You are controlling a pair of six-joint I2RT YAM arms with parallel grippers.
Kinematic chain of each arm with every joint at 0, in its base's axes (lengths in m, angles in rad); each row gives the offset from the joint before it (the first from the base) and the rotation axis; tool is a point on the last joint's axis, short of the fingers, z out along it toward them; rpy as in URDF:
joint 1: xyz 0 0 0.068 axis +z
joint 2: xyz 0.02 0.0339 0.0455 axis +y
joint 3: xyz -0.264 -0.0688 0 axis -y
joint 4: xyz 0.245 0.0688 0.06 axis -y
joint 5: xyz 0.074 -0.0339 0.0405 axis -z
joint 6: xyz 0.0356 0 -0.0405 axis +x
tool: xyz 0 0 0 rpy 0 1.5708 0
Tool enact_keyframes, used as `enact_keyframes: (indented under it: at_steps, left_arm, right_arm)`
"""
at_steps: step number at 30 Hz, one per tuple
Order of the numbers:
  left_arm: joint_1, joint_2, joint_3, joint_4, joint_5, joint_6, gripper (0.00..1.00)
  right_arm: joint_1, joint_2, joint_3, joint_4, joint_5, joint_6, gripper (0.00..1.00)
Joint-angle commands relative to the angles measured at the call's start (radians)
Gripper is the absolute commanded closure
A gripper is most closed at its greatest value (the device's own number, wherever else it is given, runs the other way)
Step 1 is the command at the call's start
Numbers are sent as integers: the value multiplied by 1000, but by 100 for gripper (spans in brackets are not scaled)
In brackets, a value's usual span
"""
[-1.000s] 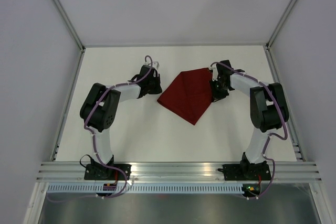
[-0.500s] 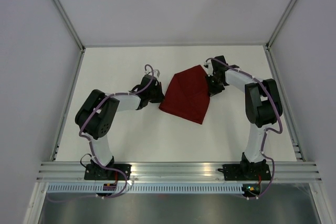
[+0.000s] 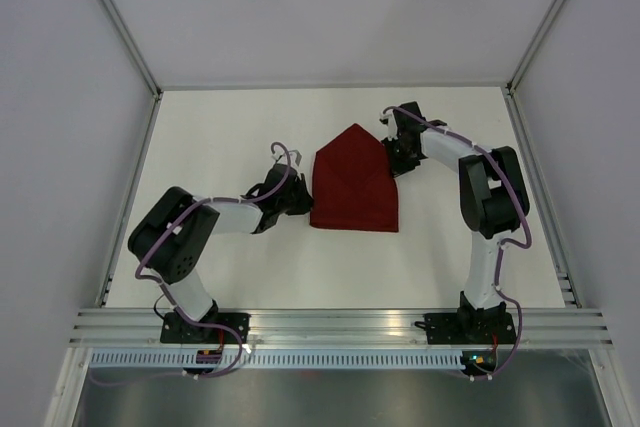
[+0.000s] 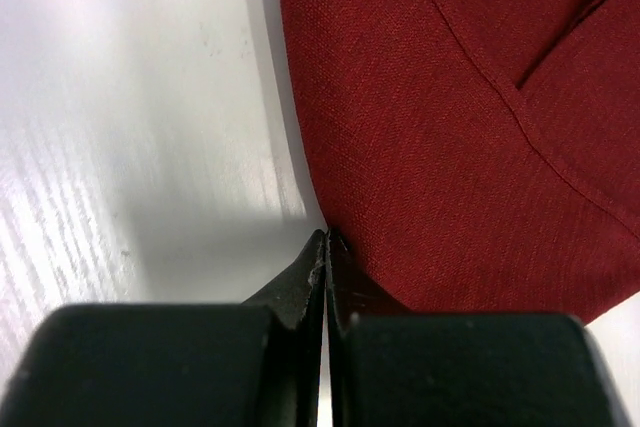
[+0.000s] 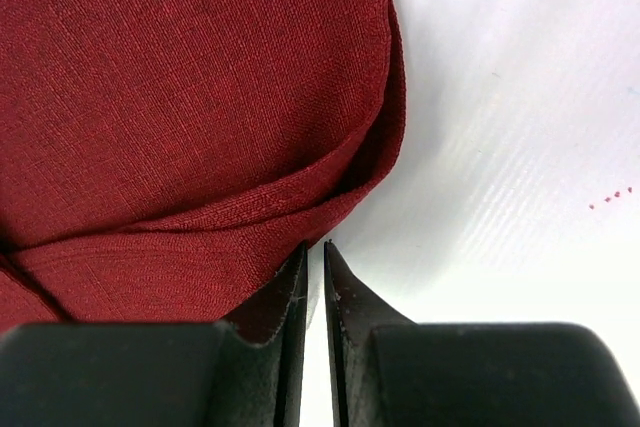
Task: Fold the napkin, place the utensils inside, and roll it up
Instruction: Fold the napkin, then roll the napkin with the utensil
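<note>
The left end effector (image 3: 297, 197) sits closed at the near-left corner of the folded, house-shaped dark red cloth napkin (image 3: 352, 185) mid white worktop (image 3: 220, 137). The right end effector (image 3: 398, 155) is closed at its far-right corner. From the left wrist we see fingers pressed together on the hem, seemingly nipping it. The right wrist shows the same at a layered fold. We judge the folded napkin is being turned square and the next move is to release and draw both arms away. No fork shows in any view, and only the arms crowd the cloth.
</note>
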Motion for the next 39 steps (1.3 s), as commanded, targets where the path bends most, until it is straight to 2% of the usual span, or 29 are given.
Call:
enact_keyframes:
  at_steps: [1, 5, 9, 15, 16, 18, 20, 22, 24, 26, 29, 32, 34, 39]
  left_arm:
    - [-8, -31, -56, -40, -51, -35, 98]
    - [-8, -100, -90, -40, -91, -43, 98]
    - [-6, -190, -124, -54, -122, -35, 91]
    - [-6, -379, -133, -66, -136, 18, 84]
    - [-6, -407, -136, -57, -125, 25, 82]
    - [3, -495, -147, -36, -107, 25, 69]
    - [44, -551, -151, -5, -16, 11, 54]
    - [61, -623, -148, -13, 34, 0, 47]
    - [68, -683, -131, -45, 33, 6, 37]
    - [74, -707, -105, -77, 27, 12, 29]
    - [75, -735, -58, -117, 18, 32, 31]
    - [75, -756, 23, -193, -26, 49, 33]
    - [75, -776, 66, -273, -60, 74, 35]
    - [75, -787, 175, -396, -83, 114, 35]
  right_arm:
    - [19, 31, -9, -18, 38, 2, 84]
    - [18, -12, -32, -7, 47, 10, 78]
    - [17, -70, -50, -7, 33, 30, 75]
    - [-9, -260, -124, 51, 62, 13, 72]
    - [-20, -333, -137, 71, 65, 2, 73]
    - [-26, -413, -180, 102, 82, -45, 73]
    - [-28, -528, -206, 151, 82, -70, 72]
    - [-17, -602, -223, 166, 82, -108, 71]
    - [6, -634, -227, 165, 137, -134, 71]
    - [69, -641, -225, 128, 125, -205, 73]
    - [141, -656, -257, 117, 107, -249, 72]
    - [183, -654, -297, 126, -3, -359, 65]
    - [209, -660, -341, 160, -53, -418, 57]
    - [267, -636, -421, 166, -131, -561, 52]
